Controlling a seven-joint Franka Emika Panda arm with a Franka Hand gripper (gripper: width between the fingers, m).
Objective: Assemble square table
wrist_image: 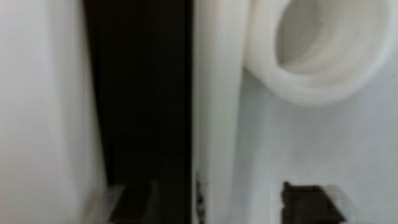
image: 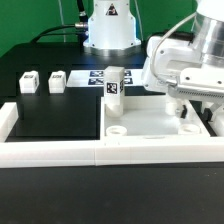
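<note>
Tool (image: 190,108) low over tabletop (image: 140,120) rim, grip opening

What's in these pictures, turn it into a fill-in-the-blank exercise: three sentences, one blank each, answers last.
1. To the exterior view's left of the marker board sit ___ small leg blocks.
2. The round socket near the front corner of the table top is ___.
3. In the exterior view, the gripper is at the table top's ___ side.

Missing words: two; empty; right.
</note>
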